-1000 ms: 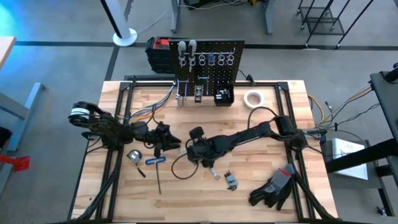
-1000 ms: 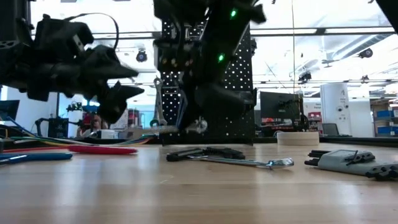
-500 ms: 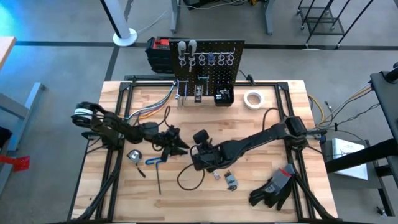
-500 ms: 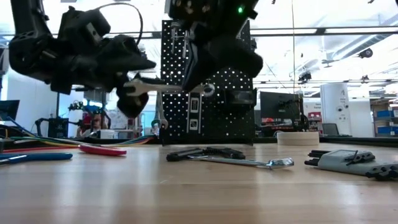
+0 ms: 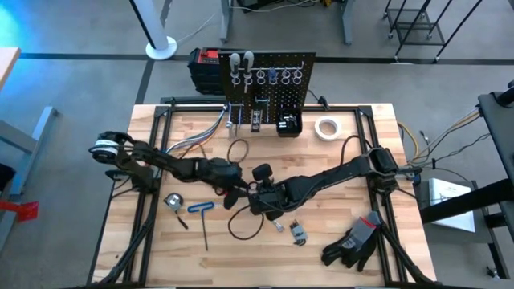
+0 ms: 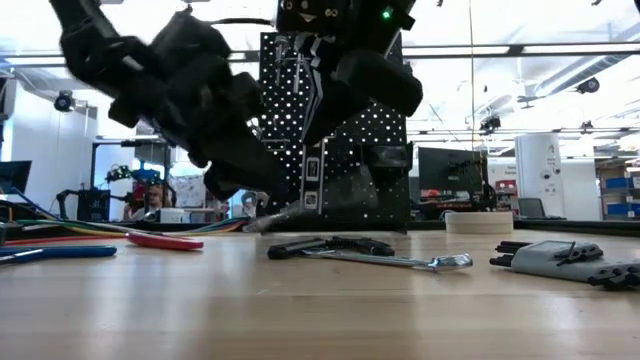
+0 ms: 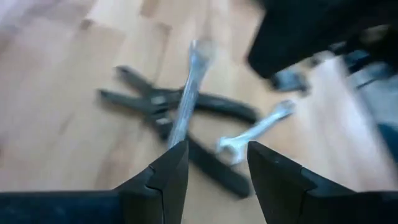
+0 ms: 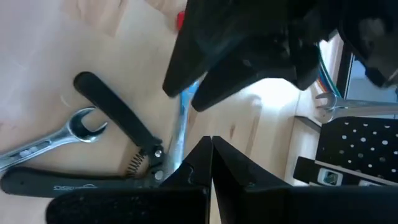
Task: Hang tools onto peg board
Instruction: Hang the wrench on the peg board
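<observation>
The left hand [image 7: 211,177] reaches in from the worktop's [image 5: 377,160] left side, its two fingers parted. A slim silver wrench [image 7: 185,102] runs lengthwise into the gap between them; whether they bear on it cannot be told. The wrench's long axis points straight away from this hand, over black pliers [image 7: 186,112] and a second wrench [image 7: 255,130] lying flat on the wood.

The right hand [image 8: 210,155] meets it at mid-worktop, fingers clenched, apparently pinching nothing. The left hand sits closer to the slim wrench.

The peg board [image 5: 269,84] stands at the far edge, well apart. Its small black bin [image 5: 288,124] hangs low; contents cannot be told.
</observation>
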`<control>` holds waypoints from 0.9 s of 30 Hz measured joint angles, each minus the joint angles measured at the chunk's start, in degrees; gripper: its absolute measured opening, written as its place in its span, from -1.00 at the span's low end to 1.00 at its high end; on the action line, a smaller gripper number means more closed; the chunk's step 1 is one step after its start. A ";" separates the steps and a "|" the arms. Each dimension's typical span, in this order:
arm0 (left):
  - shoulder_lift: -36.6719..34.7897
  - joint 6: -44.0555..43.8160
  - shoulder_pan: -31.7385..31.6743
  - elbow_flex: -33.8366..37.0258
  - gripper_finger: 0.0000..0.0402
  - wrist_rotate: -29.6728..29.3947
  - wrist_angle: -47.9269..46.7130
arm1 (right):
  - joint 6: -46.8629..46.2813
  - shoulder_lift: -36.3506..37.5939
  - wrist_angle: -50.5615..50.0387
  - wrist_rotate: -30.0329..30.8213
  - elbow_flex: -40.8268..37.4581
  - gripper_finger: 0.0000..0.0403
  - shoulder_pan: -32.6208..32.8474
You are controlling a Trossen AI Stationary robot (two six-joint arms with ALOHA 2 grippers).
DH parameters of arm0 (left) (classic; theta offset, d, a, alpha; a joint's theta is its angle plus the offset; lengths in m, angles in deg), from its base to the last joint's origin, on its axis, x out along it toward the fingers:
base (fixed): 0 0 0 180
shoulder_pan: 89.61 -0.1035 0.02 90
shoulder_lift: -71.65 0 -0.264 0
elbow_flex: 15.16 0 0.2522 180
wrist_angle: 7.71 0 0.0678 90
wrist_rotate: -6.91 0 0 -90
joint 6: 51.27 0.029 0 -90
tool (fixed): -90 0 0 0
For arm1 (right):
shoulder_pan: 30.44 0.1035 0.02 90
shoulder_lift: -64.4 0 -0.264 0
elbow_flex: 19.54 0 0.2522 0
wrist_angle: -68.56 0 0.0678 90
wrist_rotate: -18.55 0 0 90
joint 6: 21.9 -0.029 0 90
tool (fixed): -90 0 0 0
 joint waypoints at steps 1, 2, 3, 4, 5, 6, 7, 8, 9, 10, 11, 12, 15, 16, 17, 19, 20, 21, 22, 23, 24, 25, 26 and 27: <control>0.00 1.03 0.27 -1.57 -0.23 -1.80 -3.68 | -0.14 0.00 -0.06 0.00 0.00 -0.99 -0.01; 0.00 1.97 0.63 -2.86 -0.23 -3.45 -6.49 | -0.27 0.00 -0.11 -0.06 0.00 -0.99 -0.01; 0.00 2.88 0.95 -4.11 -0.23 -4.82 -8.86 | -0.47 0.00 -0.17 -0.48 0.00 -0.99 0.03; 0.00 3.55 1.33 -5.30 -0.23 -5.78 -10.58 | -0.74 0.00 -0.19 -1.00 0.02 -0.99 0.01; 0.00 4.24 1.76 -6.36 -0.23 -6.91 -11.99 | -1.01 0.00 -0.24 -1.17 0.00 -0.99 0.03; 0.00 4.89 2.23 -7.36 -0.23 -8.10 -13.32 | -1.25 0.00 -0.43 -1.29 0.00 -0.99 0.03; 0.00 5.59 2.76 -8.31 -0.23 -9.09 -14.65 | -1.57 0.00 -0.77 -1.33 0.01 -0.99 0.03; 0.00 6.19 3.33 -9.16 -0.23 -10.24 -16.15 | -2.17 0.00 -1.35 -1.33 0.02 -1.00 0.03; 0.00 6.67 3.94 -10.06 -0.23 -11.55 -17.77 | -3.18 0.00 -2.18 -1.33 0.02 -1.00 0.02; 0.00 7.09 4.49 -10.88 -0.23 -12.91 -19.33 | -4.38 0.00 -3.11 -1.33 0.02 -1.00 0.01; 0.00 7.53 5.00 -11.69 -0.23 -14.24 -20.74 | -5.45 0.00 -3.98 -1.34 -0.04 -1.00 -0.03; 0.00 7.93 5.44 -12.27 -0.23 -15.24 -21.88 | -6.76 0.00 -4.49 -1.35 -0.37 -1.00 -0.12; 0.00 8.13 6.14 -12.78 -0.23 -16.81 -22.97 | -11.02 0.00 -5.51 -2.37 -2.00 -1.00 -0.60; 0.00 8.28 6.17 -12.70 -0.23 -16.82 -22.82 | -11.51 0.00 -5.54 -3.72 -2.83 -1.00 -0.85; -0.01 8.32 6.15 -12.43 -0.23 -16.89 -22.28 | -11.62 0.00 -5.33 -5.02 -3.75 -0.98 -1.18; 0.19 8.36 6.14 -11.62 -0.23 -17.37 -21.44 | -11.56 0.03 -3.84 -6.76 -5.67 -0.93 -2.00; 0.53 8.44 6.02 -11.20 -0.23 -18.00 -20.47 | -11.52 0.09 -3.01 -7.37 -6.77 -0.89 -2.55; 1.03 8.61 5.90 -10.73 -0.23 -18.84 -19.13 | -11.48 0.13 -2.44 -8.01 -7.81 -0.83 -3.23; 1.69 8.67 5.79 -10.31 -0.23 -19.61 -17.56 | -11.62 0.28 -1.86 -8.64 -9.02 -0.78 -3.95; 2.46 8.69 5.64 -9.89 -0.23 -20.06 -15.69 | -12.05 0.42 -1.39 -9.05 -10.14 -0.71 -4.69; 3.29 8.72 5.45 -9.42 -0.23 -20.05 -13.79 | -12.23 0.59 -1.05 -9.54 -11.28 -0.64 -5.38; 4.22 8.93 5.24 -9.03 -0.23 -20.07 -12.20 | -12.23 0.76 -0.54 -9.87 -12.47 -0.56 -6.07; 5.18 9.18 5.02 -8.87 -0.23 -20.05 -10.99 | -12.20 1.19 0.40 -9.91 -13.74 -0.48 -6.68; 6.23 9.34 4.82 -8.83 -0.23 -20.03 -9.84 | -12.22 1.61 0.84 -9.94 -14.93 -0.41 -7.20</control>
